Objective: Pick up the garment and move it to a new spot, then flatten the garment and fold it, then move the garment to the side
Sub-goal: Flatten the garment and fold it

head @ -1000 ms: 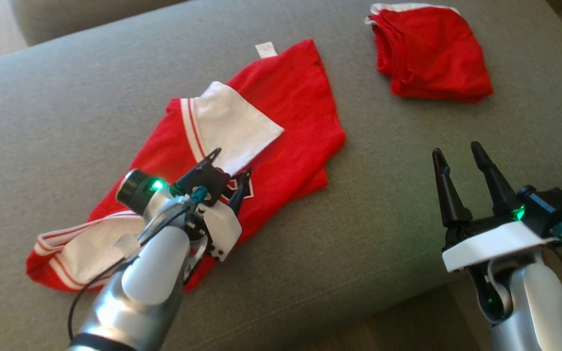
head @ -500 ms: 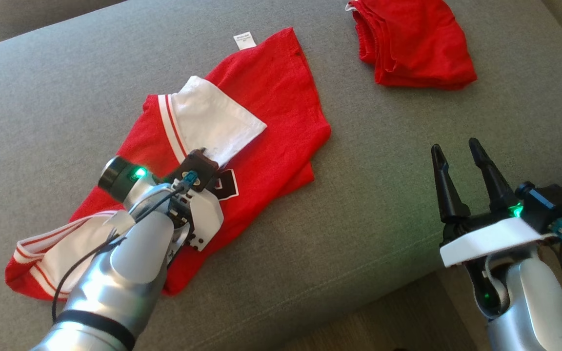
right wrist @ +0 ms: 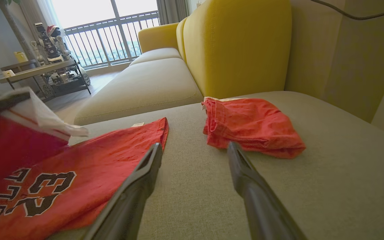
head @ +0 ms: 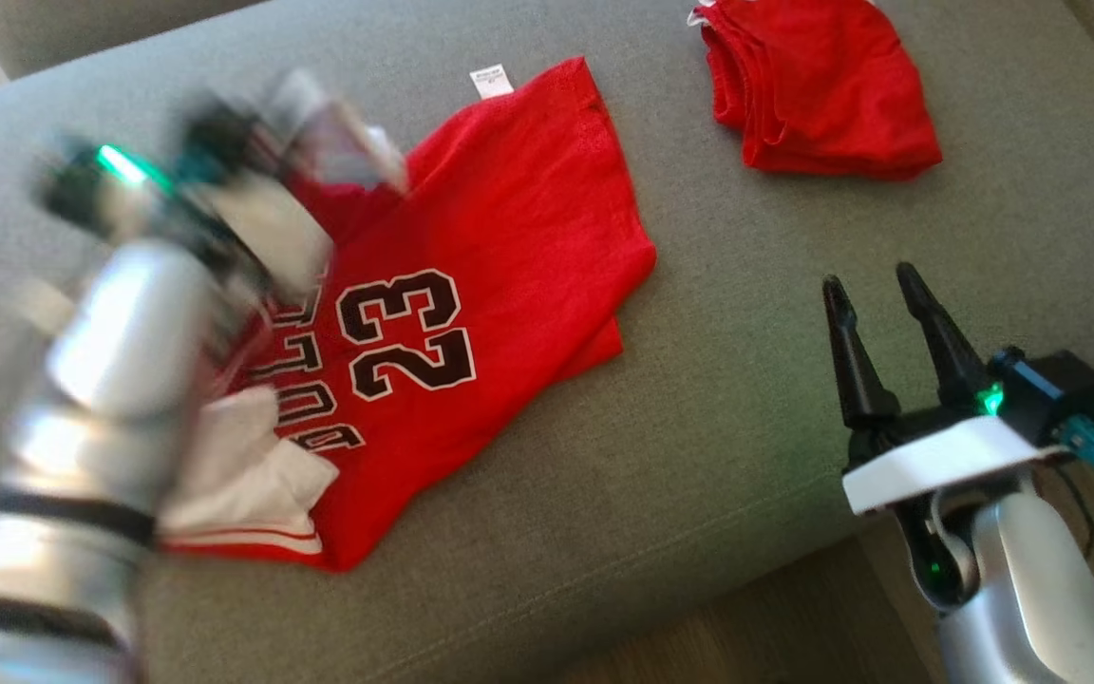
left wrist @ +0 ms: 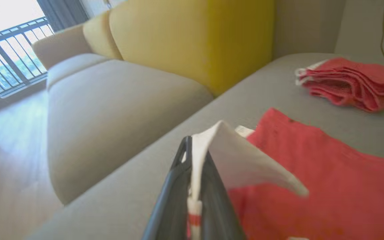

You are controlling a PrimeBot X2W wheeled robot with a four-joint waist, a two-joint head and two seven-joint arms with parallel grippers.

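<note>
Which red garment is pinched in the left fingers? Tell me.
The number 23 jersey: the left fingers clamp its white flap. The folded red pile lies apart.

right gripper [head: 870, 276]: dark tapered fingers [head: 853, 370], white plate [head: 936, 461] (green light [head: 989, 399], teal plug [head: 1093, 446]) | forearm [head: 1041, 589]: silver

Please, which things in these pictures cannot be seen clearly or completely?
Head view: the left gripper is blurred; its fingers cannot be told apart.
Head view: the left arm covers part of the word beside 23 on the jersey.
Head view: the print on the white label is too small to read.
Head view: the top edge cuts off the folded red garment.
</note>
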